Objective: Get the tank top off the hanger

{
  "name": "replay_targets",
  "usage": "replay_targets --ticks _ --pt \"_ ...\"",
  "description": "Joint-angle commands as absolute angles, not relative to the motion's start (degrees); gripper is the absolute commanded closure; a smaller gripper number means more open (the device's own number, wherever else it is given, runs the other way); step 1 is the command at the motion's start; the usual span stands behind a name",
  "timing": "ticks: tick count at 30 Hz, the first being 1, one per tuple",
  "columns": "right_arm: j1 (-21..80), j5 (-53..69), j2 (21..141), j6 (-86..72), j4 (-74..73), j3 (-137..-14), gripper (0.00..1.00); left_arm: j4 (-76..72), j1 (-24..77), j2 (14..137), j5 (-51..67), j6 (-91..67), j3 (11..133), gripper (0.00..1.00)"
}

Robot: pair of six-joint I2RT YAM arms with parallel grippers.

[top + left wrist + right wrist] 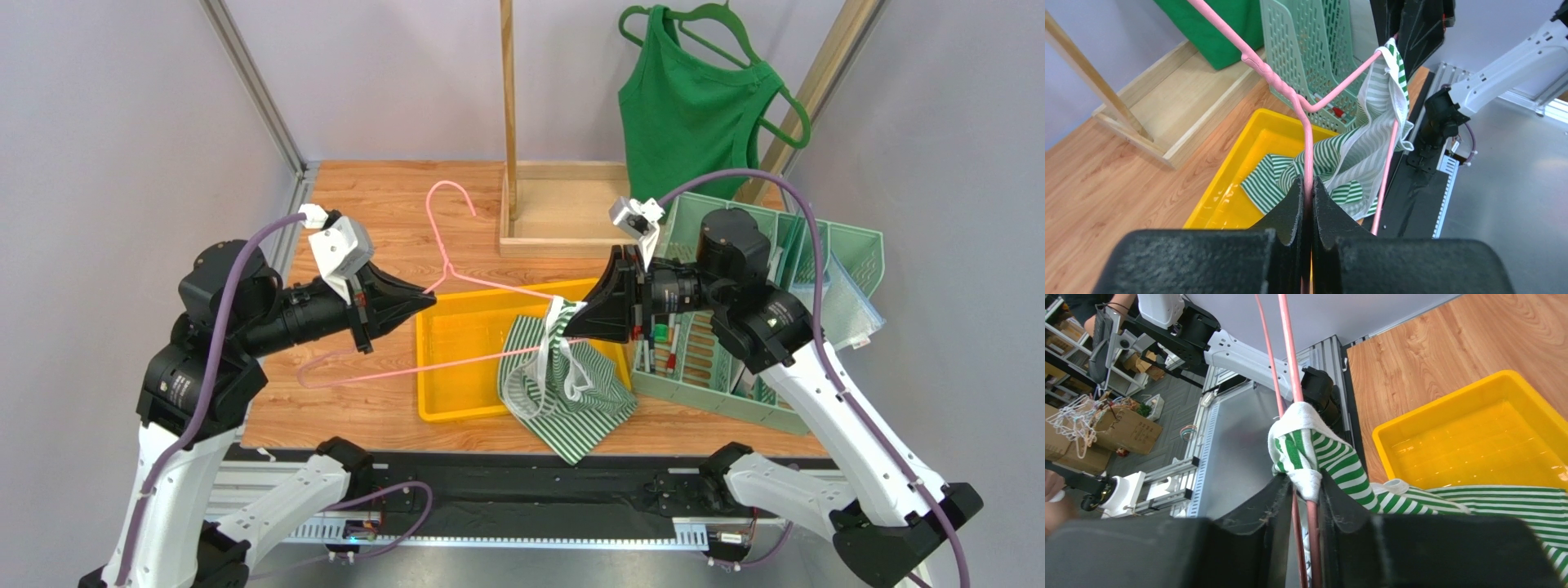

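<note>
Left claw (1308,191) level, tight on hanger (1279,82)

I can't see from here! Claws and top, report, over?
Left claw shut on hanger. Right claw around strap, grip unclear. Top on hanger, draped into tray.

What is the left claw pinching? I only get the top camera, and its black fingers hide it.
Observer: The left wrist view shows the left gripper shut on the wire of the pink hanger.
Operator: Is the stripy top off?
Observer: No. In the right wrist view a strap of the striped tank top wraps round the hanger's wires, between the fingers of the right gripper.
Operator: Is that claw squeezing?
Observer: Its jaws stand slightly apart around the strap and wire. I cannot tell whether they grip.
</note>
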State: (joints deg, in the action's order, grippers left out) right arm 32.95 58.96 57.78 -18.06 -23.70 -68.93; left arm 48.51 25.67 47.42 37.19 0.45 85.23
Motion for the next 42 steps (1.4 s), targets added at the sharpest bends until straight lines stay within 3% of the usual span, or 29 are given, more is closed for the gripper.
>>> replay_targets --ticks 1,3,8,9,12,14,17,22,28,33,38,42 --pt "33.40 56.09 58.45 -18.63 -22.49 -71.36 0.65 47.11 25.49 47.03 25.36 -5.17 86.13 1.00" --pt "33.31 52.84 58.80 -18.28 -23.99 -71.80 0.61 47.55 25.49 46.76 22.16 -6.93 87.18 1.00" --pt "33.31 41.52 60.20 -18.98 -28.72 -73.65 0.33 48.69 25.49 46.06 14.69 -16.93 90.09 1.00" --pt "33.40 34.00 60.64 -19.59 -29.78 -74.61 0.24 48.69 25.49 45.53 13.89 -17.92 90.17 1.00" --pt "33.31 19.14 60.82 -19.60 -34.00 -76.02 0.09 48.61 25.58 43.87 13.36 -19.42 89.91 1.00" --pt "33.31 10.86 60.03 -18.64 -36.37 -76.99 0.07 48.08 25.58 42.81 12.66 -19.42 89.82 1.00" --pt "33.40 9.04 57.67 -16.88 -35.09 -76.38 0.00 48.34 25.49 41.05 11.34 -19.51 90.00 1.00" --pt "37.15 17.58 54.50 -17.66 -24.28 -70.15 0.00 48.60 25.49 39.55 12.30 -20.47 90.00 1.00" --pt "49.38 6.78 55.89 -13.45 -13.19 -64.95 0.02 48.69 25.49 38.85 12.83 -21.53 88.95 1.00" --pt "56.86 -0.52 61.69 -12.91 -9.67 -65.13 0.27 49.04 25.49 37.97 13.10 -21.97 88.42 1.00" --pt "60.46 -5.87 66.87 -13.18 -5.28 -63.46 0.28 49.48 25.58 37.35 13.01 -21.88 88.42 1.00" --pt "61.00 -11.76 68.90 -14.32 -5.27 -63.19 0.55 50.10 25.58 36.92 12.92 -21.97 88.16 1.00"
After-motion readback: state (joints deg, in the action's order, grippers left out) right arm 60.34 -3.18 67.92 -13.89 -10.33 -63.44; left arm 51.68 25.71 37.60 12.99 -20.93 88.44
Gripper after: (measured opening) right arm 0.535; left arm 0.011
